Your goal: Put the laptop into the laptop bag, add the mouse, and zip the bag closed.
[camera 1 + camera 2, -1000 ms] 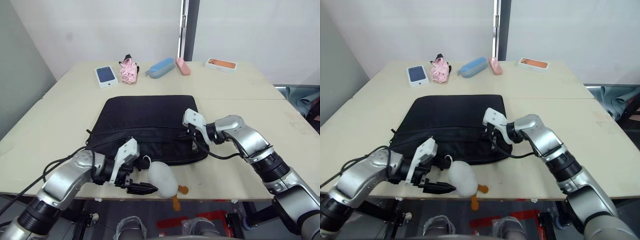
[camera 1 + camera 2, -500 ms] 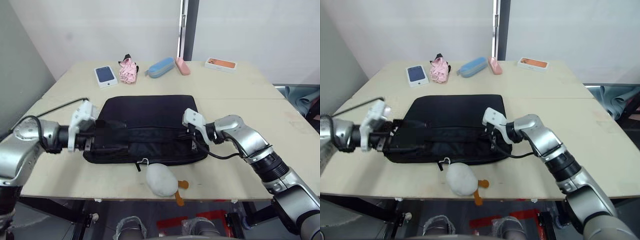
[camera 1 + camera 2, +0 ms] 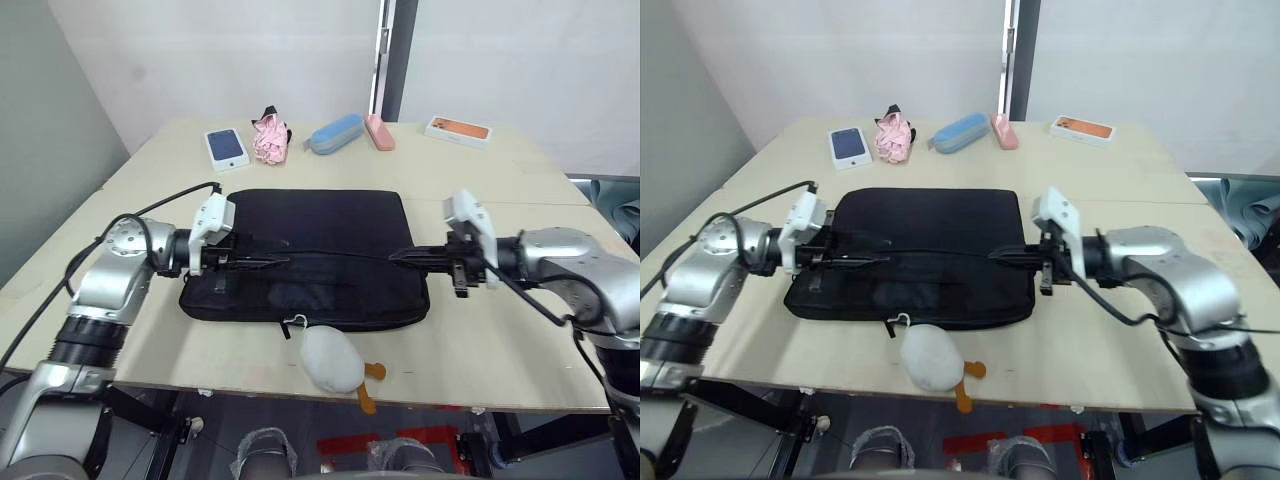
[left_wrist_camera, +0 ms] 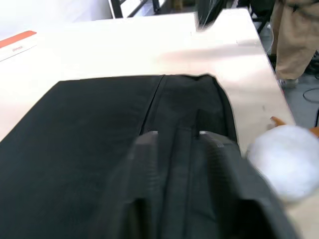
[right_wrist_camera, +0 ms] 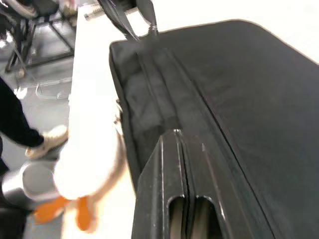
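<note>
The black laptop bag [image 3: 310, 245] lies flat in the middle of the table, with its white plush duck charm [image 3: 330, 358] at the front edge. My left gripper [image 3: 268, 262] reaches in from the bag's left end. In the left wrist view its fingers [image 4: 149, 142] are partly open above the bag, with nothing between them. From the right, my right gripper [image 3: 397, 256] is shut, its tips in the air above the bag's right end. The laptop and the mouse are out of view.
Along the far edge stand a phone box [image 3: 227, 149], a pink bundle [image 3: 268, 137], a blue case [image 3: 335, 134], a small pink case [image 3: 379, 131] and an orange-topped box [image 3: 459, 130]. A person's legs [image 4: 294, 40] stand beyond the table's near edge.
My left arm has swung from beside the duck at the front edge to the bag's left end, and its fingers have partly closed. The right arm has drawn back to the right. The camera has shifted.
</note>
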